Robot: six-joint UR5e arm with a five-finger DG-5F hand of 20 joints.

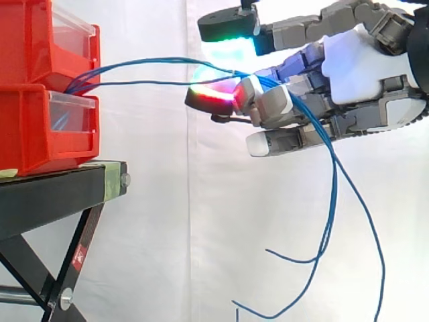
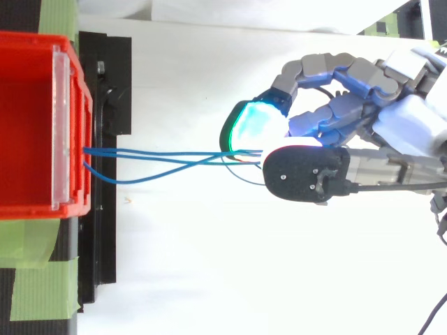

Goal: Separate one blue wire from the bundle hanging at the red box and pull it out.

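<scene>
We are looking at a white curtain (image 1: 167, 228) hanging behind the hand (image 1: 362, 67) and everything else. Well apart from the hand, on the side its fingertips are pointing toward, a black stand (image 1: 47, 194) is carrying two red bins, the upper bin (image 1: 30, 40) sitting on the lower bin (image 1: 27, 127), each with a clear front panel facing the hand.

The hand is reaching in level from the far side, at about the height of the upper bin. Its fingers are curling in. In the top view a green-glowing pad (image 2: 251, 125) and a dark fingertip (image 2: 300, 174) are closing together on the blue wires (image 2: 140, 149). In the side view a red-glowing pad (image 1: 211, 96) is lying just under them.

The blue wires are coming out at the seam between the two bins, spanning the open gap to the fingertips and crossing one another on the way. They are then passing through the curled fingers and trailing down in loose loops below the hand.

Strips of green tape (image 2: 35, 279) are lying on the stand beside the bins, far from the hand.
</scene>
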